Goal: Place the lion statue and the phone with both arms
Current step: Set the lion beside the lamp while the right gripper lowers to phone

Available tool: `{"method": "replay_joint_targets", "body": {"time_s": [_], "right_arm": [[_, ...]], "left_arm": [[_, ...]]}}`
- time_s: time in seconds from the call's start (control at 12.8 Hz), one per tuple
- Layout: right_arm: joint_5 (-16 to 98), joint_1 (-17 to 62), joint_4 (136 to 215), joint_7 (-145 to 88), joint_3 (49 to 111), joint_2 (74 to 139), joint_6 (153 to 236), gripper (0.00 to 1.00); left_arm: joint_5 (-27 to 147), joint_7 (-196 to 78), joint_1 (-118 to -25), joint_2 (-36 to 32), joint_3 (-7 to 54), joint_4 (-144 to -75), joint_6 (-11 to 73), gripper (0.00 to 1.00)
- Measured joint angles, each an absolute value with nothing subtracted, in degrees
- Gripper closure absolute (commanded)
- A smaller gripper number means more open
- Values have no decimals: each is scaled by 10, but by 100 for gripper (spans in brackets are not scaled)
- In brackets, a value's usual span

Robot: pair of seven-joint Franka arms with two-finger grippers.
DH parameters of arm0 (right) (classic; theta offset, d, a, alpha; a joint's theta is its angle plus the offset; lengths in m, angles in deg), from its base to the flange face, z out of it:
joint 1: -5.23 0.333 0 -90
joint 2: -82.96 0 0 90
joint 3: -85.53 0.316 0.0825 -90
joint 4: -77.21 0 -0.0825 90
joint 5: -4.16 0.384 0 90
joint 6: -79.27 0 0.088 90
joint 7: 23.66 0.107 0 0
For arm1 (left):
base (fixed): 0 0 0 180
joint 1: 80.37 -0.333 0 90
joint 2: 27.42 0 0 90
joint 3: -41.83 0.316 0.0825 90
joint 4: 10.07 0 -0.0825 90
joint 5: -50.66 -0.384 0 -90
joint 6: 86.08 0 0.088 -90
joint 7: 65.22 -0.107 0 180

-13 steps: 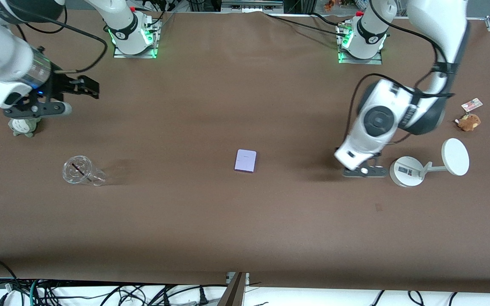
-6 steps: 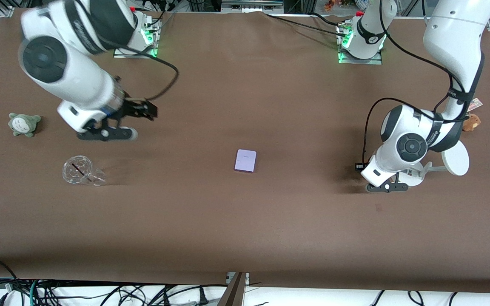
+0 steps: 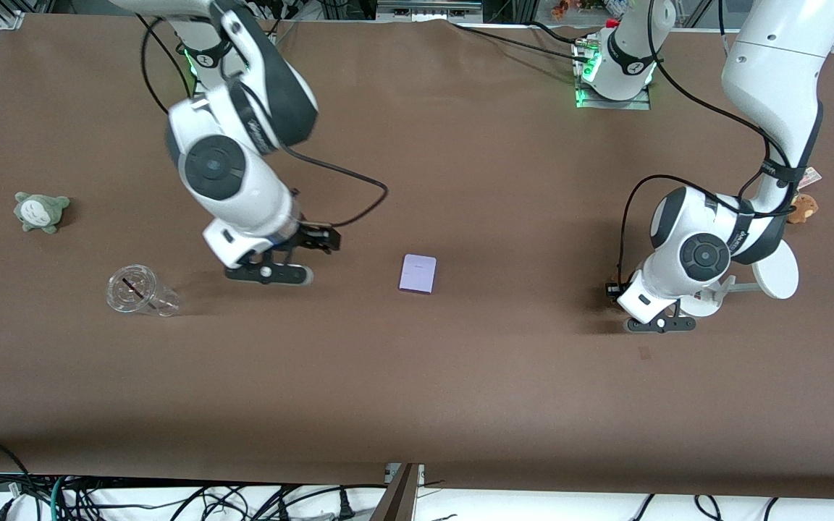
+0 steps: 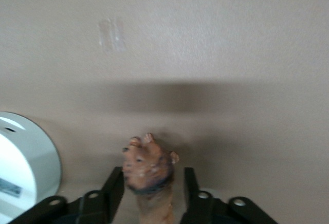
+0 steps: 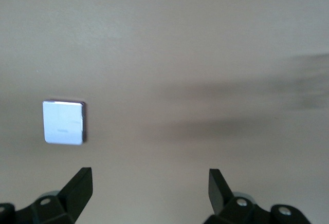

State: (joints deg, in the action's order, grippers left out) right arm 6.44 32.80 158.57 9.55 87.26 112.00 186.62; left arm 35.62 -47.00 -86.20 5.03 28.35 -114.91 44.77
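Nearest the front camera, the left gripper (image 3: 614,289) sits low at the table (image 3: 417,376) just beside the white round-based stand (image 3: 775,269), toward the left arm's end. In the left wrist view, the lion statue (image 4: 148,165) lies between the two black fingers (image 4: 114,188); narrow gaps show on both sides, so whether the jaws pinch it cannot be told. Mid-table lies the phone (image 3: 418,273), flat and untouched. Beside it, toward the right arm's end, the right gripper (image 3: 313,241) hovers over bare table with jaws spread wide and nothing between them. A clear cup (image 3: 138,291) stands upright, a grey-green plush (image 3: 41,210) farther off. A brown plush (image 3: 801,207) lies partly hidden by the left arm.
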Motion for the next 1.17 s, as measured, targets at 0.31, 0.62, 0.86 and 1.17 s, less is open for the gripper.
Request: {"method": "replay_joint_targets", "body": {"time_s": [0.31,0.62,0.86,1.17], "right_arm": [[64,359,1496,145,872,1219,1888,0],[64,383,1463,169,872,1287,1947,0],[64,399,1462,181,872,1317,1987,0],[64,420,1460,189,871,1353,2036,0]], "left_arm": [[356,-475,-862,-20,272,-1112,385,0],[371,-476,-862,-68,250,-1006,216,0],[398,-480,-863,-71,243,-902,88,0],[410,-592,-864,-81,276,-841,3,0]]}}
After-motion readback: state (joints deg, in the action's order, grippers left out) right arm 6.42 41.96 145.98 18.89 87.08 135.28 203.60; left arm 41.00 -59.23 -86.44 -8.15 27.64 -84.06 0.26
